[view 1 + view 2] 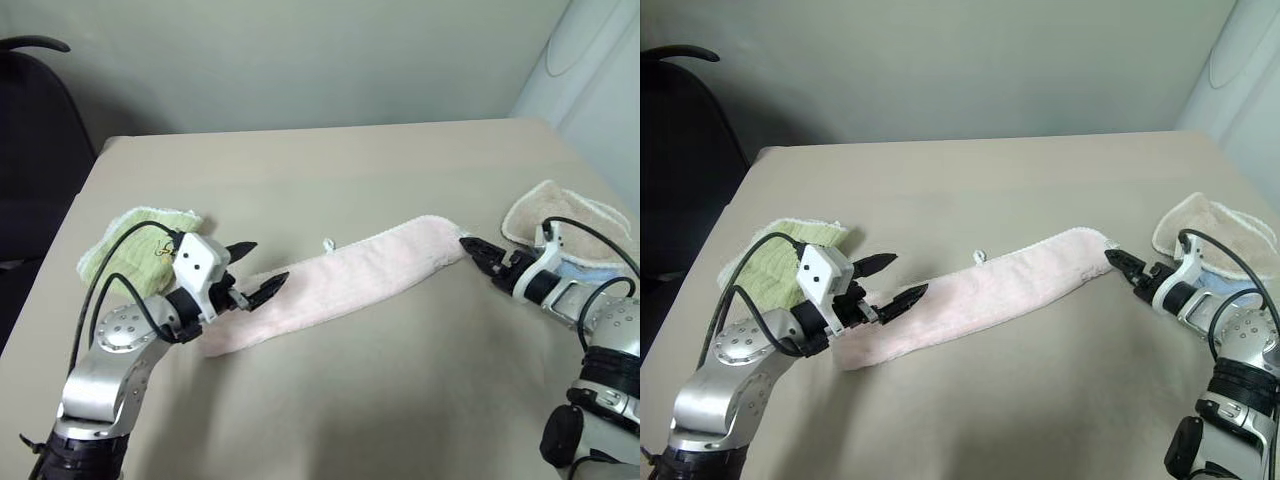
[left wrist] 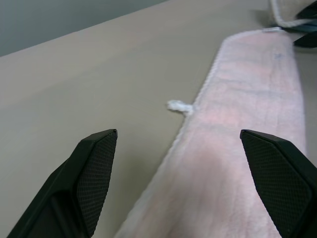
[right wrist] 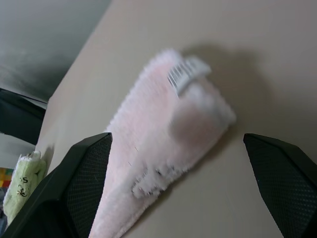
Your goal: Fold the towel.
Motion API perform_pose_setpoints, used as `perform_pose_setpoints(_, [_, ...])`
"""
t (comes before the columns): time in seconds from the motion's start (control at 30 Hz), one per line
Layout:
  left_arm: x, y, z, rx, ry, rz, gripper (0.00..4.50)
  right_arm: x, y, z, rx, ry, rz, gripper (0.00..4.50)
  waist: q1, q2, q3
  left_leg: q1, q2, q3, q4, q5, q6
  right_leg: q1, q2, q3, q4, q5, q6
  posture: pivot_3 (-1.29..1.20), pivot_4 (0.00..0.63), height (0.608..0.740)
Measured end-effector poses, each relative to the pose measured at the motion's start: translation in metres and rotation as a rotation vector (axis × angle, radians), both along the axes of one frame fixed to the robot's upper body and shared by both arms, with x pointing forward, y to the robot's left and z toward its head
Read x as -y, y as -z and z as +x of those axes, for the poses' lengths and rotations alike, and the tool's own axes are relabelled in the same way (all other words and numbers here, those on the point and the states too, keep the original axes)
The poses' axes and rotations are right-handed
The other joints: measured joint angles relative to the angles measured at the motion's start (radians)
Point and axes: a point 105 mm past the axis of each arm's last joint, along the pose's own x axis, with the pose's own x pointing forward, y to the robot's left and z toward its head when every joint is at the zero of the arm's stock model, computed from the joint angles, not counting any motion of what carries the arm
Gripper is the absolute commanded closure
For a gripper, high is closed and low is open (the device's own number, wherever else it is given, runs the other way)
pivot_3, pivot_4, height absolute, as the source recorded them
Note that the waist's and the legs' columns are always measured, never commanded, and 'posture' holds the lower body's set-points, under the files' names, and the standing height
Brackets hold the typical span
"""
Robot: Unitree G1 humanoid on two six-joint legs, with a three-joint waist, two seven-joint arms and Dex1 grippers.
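The towel (image 1: 340, 285) is pale pink and lies as a long narrow strip slanting across the table, with a small white loop tab (image 1: 327, 244) on its far edge. My left gripper (image 1: 262, 265) is open and hovers at the strip's left end, fingers pointing along it. In the left wrist view the towel (image 2: 247, 148) runs between and past the open fingers (image 2: 94, 168). My right gripper (image 1: 480, 255) is open just off the strip's right end. In the right wrist view that towel end (image 3: 168, 129), with a white label, sits between the spread fingers (image 3: 84, 173).
A lime-green towel (image 1: 140, 245) lies crumpled behind my left gripper. A beige towel (image 1: 560, 215) with a white edge lies near the table's right side, behind my right arm. A dark chair (image 1: 30, 150) stands off the table's left edge.
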Motion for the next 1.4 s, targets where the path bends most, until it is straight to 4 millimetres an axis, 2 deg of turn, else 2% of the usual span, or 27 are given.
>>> perform_pose_setpoints(0.2, [0.004,0.002,0.0,0.002,0.009,-0.003,0.2,-0.006,-0.001,0.011,-0.007,0.027,0.045,0.01,-0.002,0.0,0.0,0.002,0.0,0.0,0.0,0.0,0.0,0.001,0.0,0.0,0.0,0.0,0.0,0.0,0.15,0.74])
perform_pose_setpoints(0.47, [0.004,0.013,-0.006,-0.036,0.014,0.0,0.2,-0.014,-0.001,0.039,-0.004,0.052,0.09,0.01,-0.006,-0.004,-0.002,0.006,0.0,0.0,0.0,-0.003,0.004,0.004,0.0,0.0,0.0,0.0,0.0,0.0,0.15,0.74])
perform_pose_setpoints(0.57, [0.003,0.017,-0.009,-0.049,0.012,0.002,0.2,-0.015,0.0,0.045,-0.003,0.062,0.093,0.6,-0.006,-0.005,-0.003,0.006,0.0,0.0,0.0,-0.003,0.004,0.004,0.0,0.0,0.0,0.0,0.0,0.0,0.15,0.74])
perform_pose_setpoints(0.8, [0.001,0.022,-0.012,-0.067,0.005,0.005,0.2,-0.01,0.011,0.046,-0.03,0.095,0.088,3.16,-0.006,-0.004,-0.003,0.005,0.0,0.0,-0.001,-0.002,0.004,0.004,0.0,0.0,0.0,0.0,0.0,0.0,0.15,0.74])
perform_pose_setpoints(0.93, [0.001,0.023,-0.013,-0.069,0.004,0.005,0.2,-0.008,0.006,0.046,-0.01,0.098,0.102,4.47,-0.004,-0.007,-0.005,0.006,-0.001,-0.001,0.001,-0.002,0.004,0.006,0.0,0.0,0.0,0.0,0.0,0.0,0.15,0.74])
perform_pose_setpoints(1.07, [0.001,0.023,-0.013,-0.065,0.006,0.006,0.2,0.011,0.003,0.043,0.004,0.153,0.09,4.47,0.014,-0.009,-0.005,0.005,-0.003,-0.002,0.001,-0.005,0.009,0.007,-0.003,-0.001,0.0,0.0,0.0,0.0,0.15,0.74])
perform_pose_setpoints(1.3, [0.0,0.023,-0.012,-0.057,0.009,0.01,0.2,0.069,-0.021,0.036,0.082,0.28,-0.046,4.47,0.018,-0.008,-0.005,0.005,-0.003,-0.001,0.0,-0.002,0.004,0.005,-0.002,0.0,-0.001,0.0,0.0,0.0,0.15,0.74])
perform_pose_setpoints(1.4, [0.0,0.022,-0.011,-0.051,0.005,0.021,0.2,0.072,-0.031,0.036,0.13,0.243,-0.162,4.47,0.014,-0.008,-0.005,0.005,-0.002,0.0,-0.001,-0.003,0.005,0.005,-0.002,0.0,-0.001,0.0,0.001,0.0,0.15,0.74])
